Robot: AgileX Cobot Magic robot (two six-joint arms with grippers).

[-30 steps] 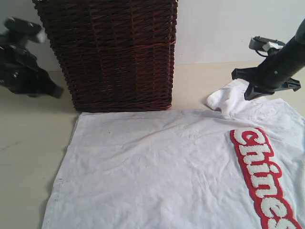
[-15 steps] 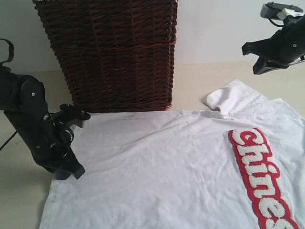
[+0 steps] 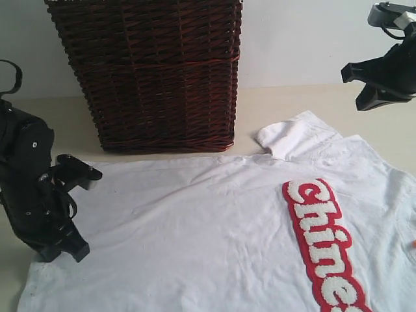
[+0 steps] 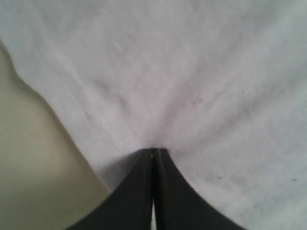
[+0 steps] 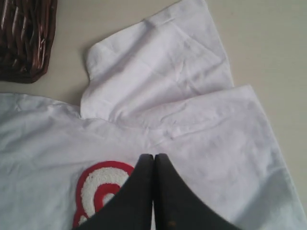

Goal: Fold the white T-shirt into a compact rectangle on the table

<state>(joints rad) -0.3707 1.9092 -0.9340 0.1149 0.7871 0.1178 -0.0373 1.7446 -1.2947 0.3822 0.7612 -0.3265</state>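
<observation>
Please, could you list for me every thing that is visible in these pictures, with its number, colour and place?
white T-shirt: one, white, spread on the table in front of the basket
letter patch: one, red with fuzzy white letters, on the shirt's chest
wicker basket: one, dark brown, standing at the back of the table
table: one, cream-beige, under everything
wall: one, pale, behind
left hand: one, black, shut on the shirt's cloth near its edge
right hand: one, black, shut, empty, raised over the shirt

You're looking at a bare robot test bench, lab-like: plain wall (image 3: pixel 292 39) across the top, cream table (image 3: pixel 286 104), basket (image 3: pixel 162 71) upper centre, left arm (image 3: pixel 32 188) lower left, right arm (image 3: pixel 387 65) upper right.
</observation>
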